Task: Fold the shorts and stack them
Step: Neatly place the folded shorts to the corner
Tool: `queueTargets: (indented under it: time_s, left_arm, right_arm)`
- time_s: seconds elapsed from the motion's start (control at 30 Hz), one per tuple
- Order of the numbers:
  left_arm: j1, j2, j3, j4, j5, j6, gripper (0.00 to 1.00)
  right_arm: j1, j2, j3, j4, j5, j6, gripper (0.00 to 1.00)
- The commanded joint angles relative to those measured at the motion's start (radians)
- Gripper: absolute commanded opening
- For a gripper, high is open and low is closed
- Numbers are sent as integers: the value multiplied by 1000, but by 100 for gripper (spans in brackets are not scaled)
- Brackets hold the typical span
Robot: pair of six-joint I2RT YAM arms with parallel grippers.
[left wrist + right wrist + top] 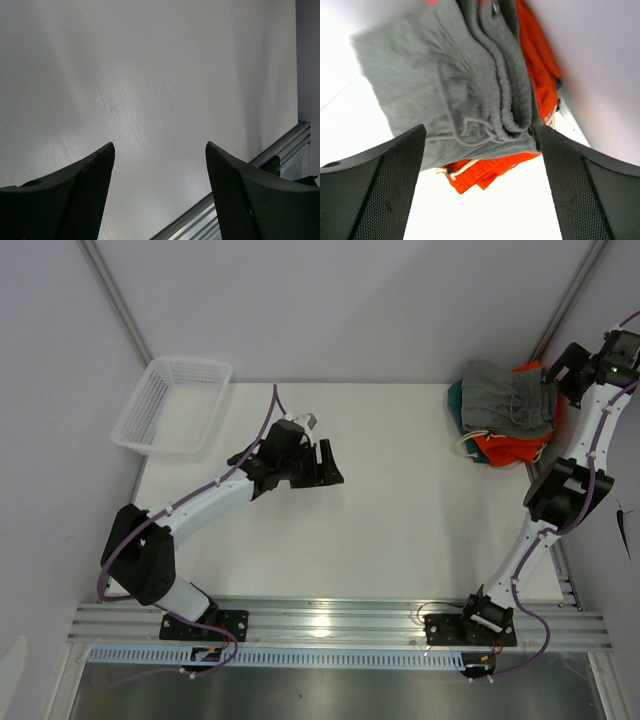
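Observation:
The grey shorts (508, 397) lie folded on top of a pile at the far right of the table. In the right wrist view the grey shorts (450, 75) fill the upper middle, waistband and grey drawstring facing the camera. My right gripper (482, 135) is open and empty, hovering just to the right of the pile; in the top view the right gripper (560, 368) sits beside the pile's right edge. My left gripper (328, 462) is open and empty over the bare table middle; the left wrist view shows the left gripper (160, 150) above white table only.
An orange garment (505, 448) with a white drawstring lies under the grey shorts, with a teal piece (456, 400) at the pile's left. A white mesh basket (172, 405) stands at the far left. An aluminium rail (340, 620) runs along the near edge.

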Motion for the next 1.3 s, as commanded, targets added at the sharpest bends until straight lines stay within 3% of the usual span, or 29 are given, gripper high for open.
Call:
queueTargets:
  time_s: [0.0, 0.17, 0.3, 0.4, 0.63, 0.77, 1.0, 1.27]
  left_arm:
    - [-13, -71, -13, 13, -13, 13, 76]
    - [-13, -140, -18, -3, -36, 20, 77]
    - [-13, -237, -41, -7, -46, 22, 77]
    - [-13, -292, -71, -17, -57, 26, 79]
    - [-15, -515, -194, -39, -101, 37, 94]
    - [-15, -669, -293, -49, -126, 40, 95]
    - [-16, -905, -483, -46, -184, 42, 99]
    - [-15, -1154, -671, -52, -241, 23, 99]
  right_arm:
    - [-62, -209, 56, 135, 69, 40, 96]
    - [54, -463, -174, 165, 17, 24, 97]
    - [149, -696, -560, 294, -44, 40, 100]
    - [198, -874, -723, 391, -109, 74, 100]
    - [349, -1178, -1104, 498, -198, 124, 100]
    - [438, -1382, -1386, 612, -235, 195, 99]
    - [553, -1580, -1653, 627, -192, 221, 99]
    - [585, -1698, -1817, 649, -204, 204, 100]
